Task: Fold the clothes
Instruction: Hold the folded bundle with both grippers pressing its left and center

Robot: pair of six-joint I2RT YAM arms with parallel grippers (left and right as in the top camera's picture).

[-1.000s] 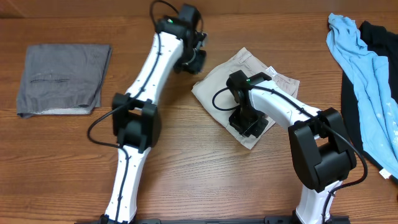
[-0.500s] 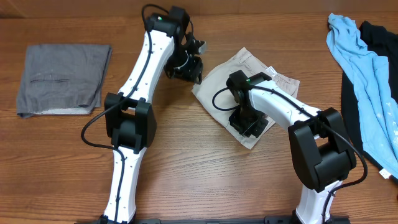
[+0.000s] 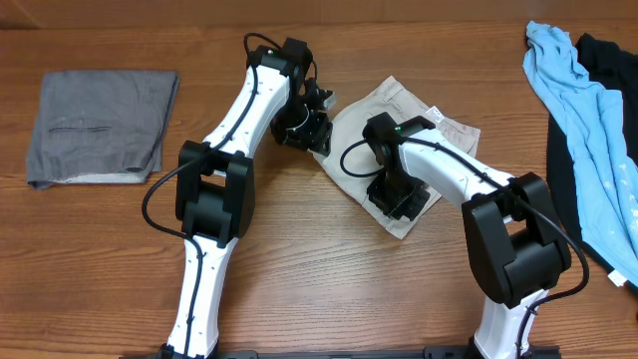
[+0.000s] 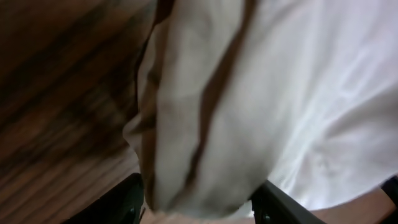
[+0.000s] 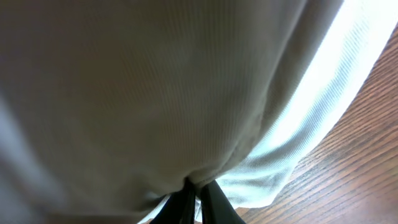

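Observation:
The cream shorts lie folded on the wooden table, right of centre. My left gripper is at their left corner. In the left wrist view its jaws stand wide apart with the bunched edge of the shorts between them. My right gripper is on the shorts' near corner. In the right wrist view its fingers are pinched shut on a fold of the shorts. The cloth under both grippers is hidden in the overhead view.
A folded grey garment lies at the far left. A light blue shirt and a black garment lie heaped at the right edge. Bare wooden table lies in front of the shorts.
My left gripper has swung from behind the shorts down and towards me, onto their left corner. The right arm and the shorts have hardly moved.

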